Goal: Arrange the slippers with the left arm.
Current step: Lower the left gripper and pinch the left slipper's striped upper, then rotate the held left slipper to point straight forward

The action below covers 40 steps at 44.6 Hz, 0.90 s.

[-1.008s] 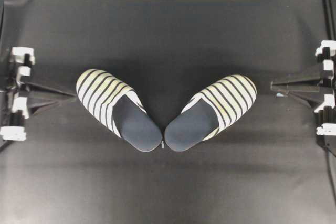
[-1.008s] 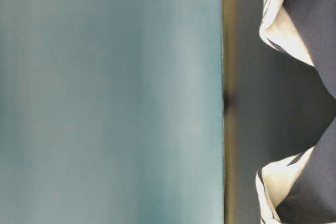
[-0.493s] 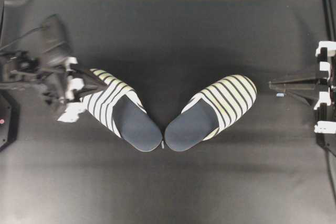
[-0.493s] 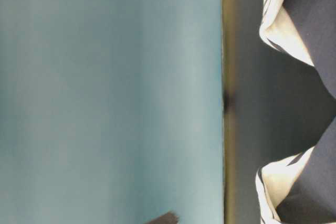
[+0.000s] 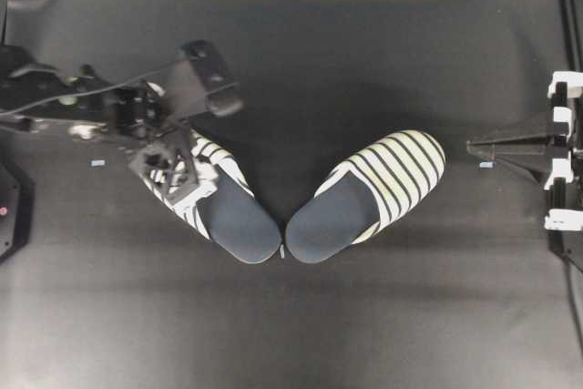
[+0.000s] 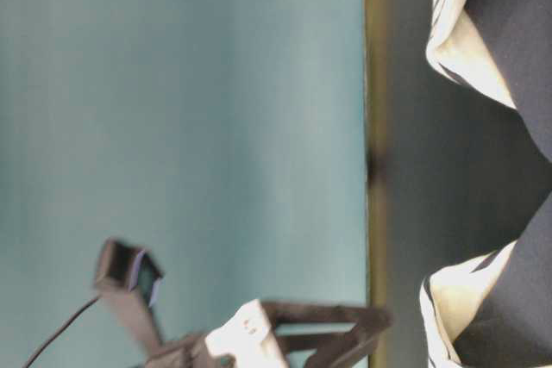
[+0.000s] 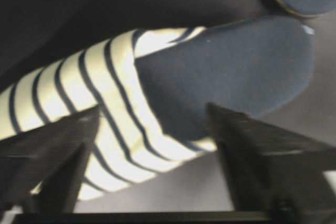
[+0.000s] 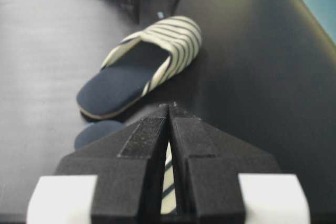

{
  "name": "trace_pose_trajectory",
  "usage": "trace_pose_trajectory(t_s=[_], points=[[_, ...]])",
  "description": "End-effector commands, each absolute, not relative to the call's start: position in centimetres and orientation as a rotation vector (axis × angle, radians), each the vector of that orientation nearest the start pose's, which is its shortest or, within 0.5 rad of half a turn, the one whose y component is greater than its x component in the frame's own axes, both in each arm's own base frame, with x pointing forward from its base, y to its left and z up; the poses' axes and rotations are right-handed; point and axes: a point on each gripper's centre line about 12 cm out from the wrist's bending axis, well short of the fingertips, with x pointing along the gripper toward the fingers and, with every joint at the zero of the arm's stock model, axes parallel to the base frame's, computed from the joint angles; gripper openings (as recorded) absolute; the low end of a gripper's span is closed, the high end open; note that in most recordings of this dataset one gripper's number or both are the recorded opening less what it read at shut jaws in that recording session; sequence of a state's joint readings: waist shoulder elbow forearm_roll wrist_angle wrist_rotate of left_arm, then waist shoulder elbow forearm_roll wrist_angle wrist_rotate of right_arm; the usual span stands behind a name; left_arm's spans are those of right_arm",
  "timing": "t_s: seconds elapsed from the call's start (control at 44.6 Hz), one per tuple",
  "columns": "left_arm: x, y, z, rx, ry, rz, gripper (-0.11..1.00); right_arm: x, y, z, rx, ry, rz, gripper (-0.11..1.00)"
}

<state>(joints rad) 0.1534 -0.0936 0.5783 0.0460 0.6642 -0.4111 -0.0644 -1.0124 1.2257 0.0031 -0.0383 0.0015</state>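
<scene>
Overhead exterior: the left claw [image 5: 175, 170] is spread over the striped upper of the left slipper [image 5: 228, 216], heel to heel with the right slipper [image 5: 369, 193] mid-tabletop [image 5: 301, 334]. Approach judged; lowering is needed next. The right claw [image 5: 474, 147] is pressed together.

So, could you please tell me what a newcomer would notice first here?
The pair of striped slippers on the dark table, heels together in a V. Next, the left claw, open over the left-hand slipper while the right claw sits shut at the table's right edge.
</scene>
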Motion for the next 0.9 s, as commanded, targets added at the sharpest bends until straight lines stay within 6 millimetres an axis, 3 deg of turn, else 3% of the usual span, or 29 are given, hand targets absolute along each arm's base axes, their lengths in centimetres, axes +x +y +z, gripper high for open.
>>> trace_pose_trajectory(t_s=[0.0,0.224,0.605,0.717,0.873], points=[[34.8,6.0,17.6,-0.406,1.145,0.391,0.86,18.8,-1.2,25.4,0.018,0.171,-0.067,0.00],[34.5,7.3,15.6,-0.468,1.233,0.470,0.82,18.7,-1.2,25.2,0.018,0.174,-0.067,0.00],[33.8,7.8,14.8,-0.526,1.249,0.528,0.75,18.7,-1.2,25.0,0.018,0.174,-0.067,0.00],[33.7,7.8,14.8,-0.512,1.263,0.520,0.59,18.7,-1.2,25.0,0.018,0.176,-0.066,0.00],[33.9,7.9,15.4,-0.455,1.276,0.476,0.19,18.7,-1.2,25.0,0.018,0.174,-0.067,0.00]])
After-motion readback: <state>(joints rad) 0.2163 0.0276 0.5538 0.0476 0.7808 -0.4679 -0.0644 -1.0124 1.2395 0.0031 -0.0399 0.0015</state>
